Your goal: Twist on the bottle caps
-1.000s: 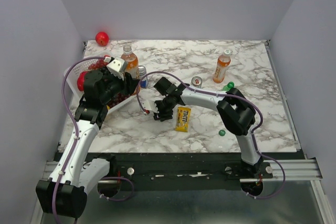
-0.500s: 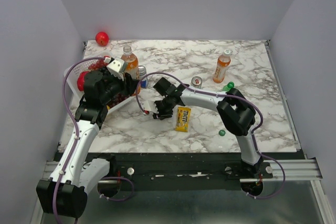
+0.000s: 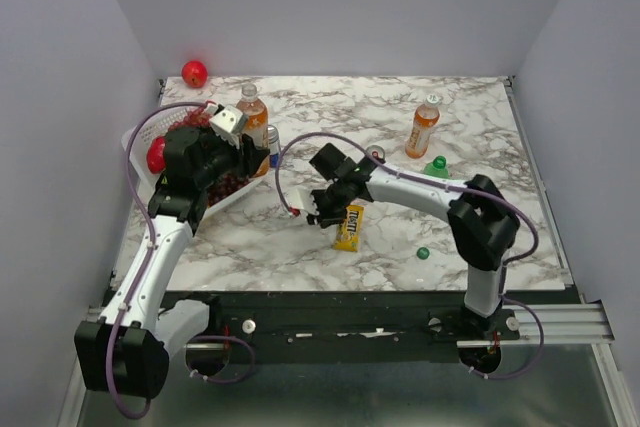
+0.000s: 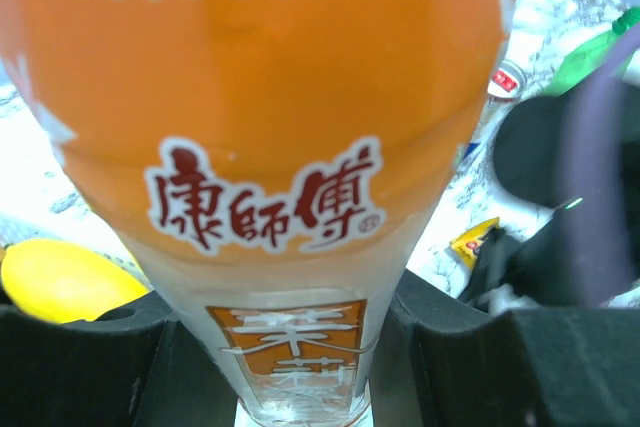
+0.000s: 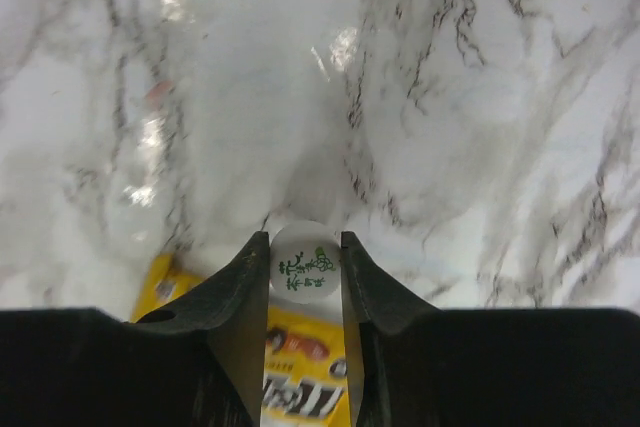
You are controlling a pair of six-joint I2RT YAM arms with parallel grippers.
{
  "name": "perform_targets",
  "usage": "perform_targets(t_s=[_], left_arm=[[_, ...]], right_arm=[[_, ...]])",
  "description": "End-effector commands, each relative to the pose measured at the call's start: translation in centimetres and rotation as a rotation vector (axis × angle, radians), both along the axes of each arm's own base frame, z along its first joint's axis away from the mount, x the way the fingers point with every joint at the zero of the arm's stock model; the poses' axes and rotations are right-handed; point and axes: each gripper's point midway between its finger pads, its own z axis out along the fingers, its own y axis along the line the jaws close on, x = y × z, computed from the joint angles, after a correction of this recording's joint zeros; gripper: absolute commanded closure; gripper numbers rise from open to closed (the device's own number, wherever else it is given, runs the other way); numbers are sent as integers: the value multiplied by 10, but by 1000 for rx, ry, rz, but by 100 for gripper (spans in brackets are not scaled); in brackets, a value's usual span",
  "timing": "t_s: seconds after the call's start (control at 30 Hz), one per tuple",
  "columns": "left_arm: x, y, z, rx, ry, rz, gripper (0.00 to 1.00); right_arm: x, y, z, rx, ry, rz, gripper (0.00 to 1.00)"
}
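From above and behind the arms, a white marble tabletop (image 3: 500,217) veined in grey is boxed in on three sides by plain pale grey walls (image 3: 350,7). A red ball (image 3: 194,73) sits by the far left corner. Next to a white plastic basket (image 3: 135,142), the left end effector (image 3: 245,150) is clamped round an upright clear plastic bottle of orange drink (image 3: 251,112), with a blue drink can (image 3: 272,144) just beside it. A second orange bottle (image 3: 423,127) stands far right of centre, a translucent green plastic bottle (image 3: 436,166) is near it, and a dark green cap (image 3: 423,253) lies alone nearer the front. The right end effector (image 3: 318,215) is mid-table, beside a yellow sweet packet (image 3: 348,227).

Seen from the left wrist, the orange-labelled bottle (image 4: 270,147) fills the frame, with black fingers (image 4: 90,367) pressed against both sides low down.

Seen from the right wrist, the two fingers (image 5: 235,287) are closed on a small round white plastic screw cap (image 5: 305,259), which sits over the packet's end (image 5: 300,377). Glossy marble (image 5: 450,97) lies beyond.
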Motion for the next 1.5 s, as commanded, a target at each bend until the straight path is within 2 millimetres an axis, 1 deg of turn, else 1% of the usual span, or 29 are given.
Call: perform_targets(t_s=[0.0,0.03,0.07,0.1,0.13,0.17,0.2,0.23,0.27,0.3,0.33,0.37,0.43,0.47,0.5,0.57,0.6,0.7,0.73,0.83,0.97,1.2,1.47], left_arm=[[13,-15,19,26,-103,-122,100],[16,-18,15,26,-96,-138,100],[18,-20,11,38,-101,-160,100],[15,-25,7,44,-106,-203,100],[13,-32,-5,63,-94,-247,100],[12,-36,-12,109,-119,-287,100],[7,-41,-21,136,-114,-326,100],[-2,-49,-32,154,-116,-387,100],[-13,-62,-42,180,-117,-452,100],[-22,-68,-53,249,-159,-517,100],[-30,-74,-60,274,-174,-559,100],[-47,-86,-75,295,-184,-628,100],[-58,-96,-85,333,-249,-688,100],[-67,-100,-97,339,-247,-715,100],[-75,-110,-98,338,-276,-751,100],[-82,-119,-106,339,-288,-782,100],[-90,-128,-106,334,-298,-812,100],[-95,-139,-105,327,-329,-834,100],[-99,-143,-105,323,-332,-846,100],[-103,-148,-106,314,-317,-851,100],[-108,-152,-105,295,-298,-853,100],[-105,-155,-98,272,-273,-818,100],[-107,-161,-91,264,-283,-817,100]], right_arm=[[-9,-22,105,183,42,-66,78],[-13,-31,120,196,64,-78,78],[-7,-37,142,234,58,-100,78],[-11,-41,167,285,46,-94,78],[-17,-47,177,287,56,-102,78],[-18,-52,189,303,48,-106,78],[-20,-53,209,336,26,-97,78],[-28,-60,219,337,17,-93,78],[-31,-64,228,343,4,-93,78],[-31,-66,242,356,-19,-97,78],[-38,-73,247,346,-14,-103,78],[-41,-76,252,343,-13,-101,77],[-51,-84,260,332,-10,-90,77],[-55,-87,265,339,-24,-78,77],[-57,-90,266,336,-29,-75,77],[-60,-93,266,334,-42,-79,76],[-60,-94,264,327,-50,-83,76],[-61,-91,264,327,-56,-82,76],[-61,-89,267,339,-61,-79,76],[-65,-83,272,354,-60,-52,76],[-73,-76,271,367,-68,-1,76],[-80,-69,270,384,-98,66,76],[-83,-65,268,373,-118,87,76]])
